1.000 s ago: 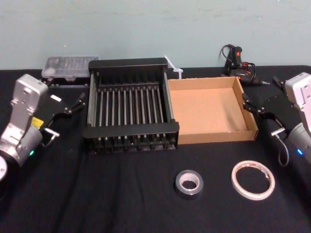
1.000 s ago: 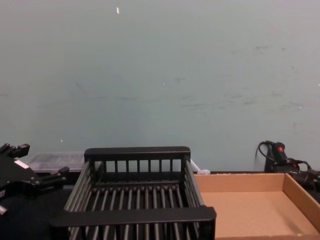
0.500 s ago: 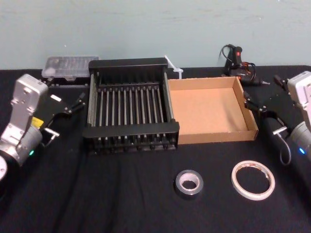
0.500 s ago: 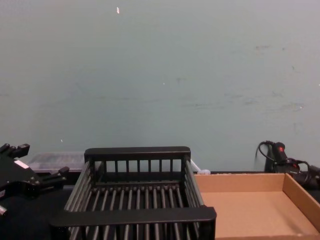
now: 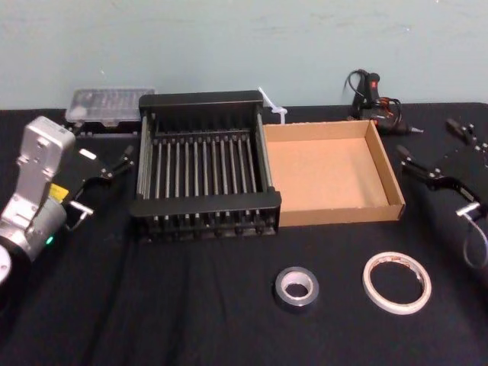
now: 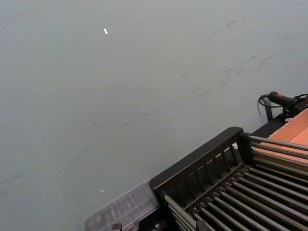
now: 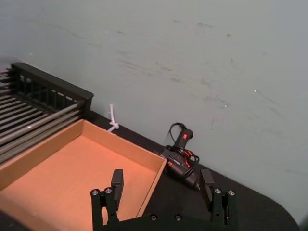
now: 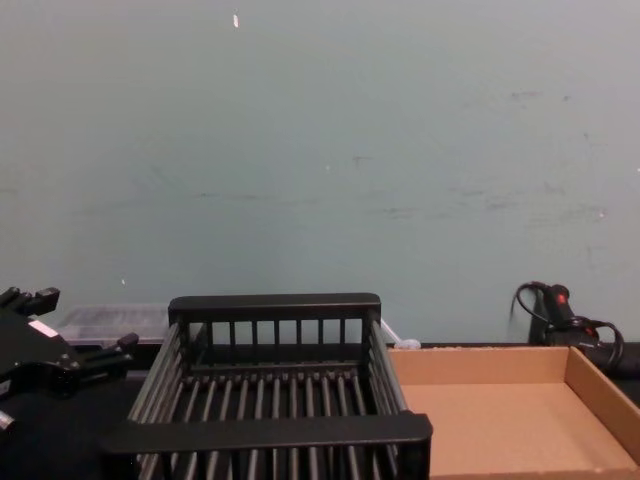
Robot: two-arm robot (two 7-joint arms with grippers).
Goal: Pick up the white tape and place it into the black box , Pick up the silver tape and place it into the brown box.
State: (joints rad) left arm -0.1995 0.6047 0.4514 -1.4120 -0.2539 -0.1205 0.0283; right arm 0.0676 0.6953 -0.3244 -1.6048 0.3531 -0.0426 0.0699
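Since the earlier frames the right hand (image 5: 436, 146) has drawn back from the right wall of the brown box (image 5: 339, 216) toward the table's right edge. The left hand (image 5: 116, 163) is unchanged, parked left of the black box (image 5: 206, 204).

**Hand state.** The right hand's fingers are spread wide apart and hold nothing; the right wrist view confirms this (image 7: 162, 185). The left hand's fingers are also apart and empty.

**Object positions.** The white tape (image 5: 400, 309) lies flat on the table (image 5: 191, 305), hole upward, in front of the brown box's right corner. The silver tape (image 5: 313, 288) lies flat just to its left and apart from it. Both boxes are empty.

**Governing relation.** The white tape lies nearer the robot than the right hand and slightly to that hand's left. The brown box is beside this path, not across it. The right hand is clearly the nearer one, since the left hand is well apart beyond the black box. Because the ring is round and flat, it probably calls for a descent from above with one finger inside the hole.
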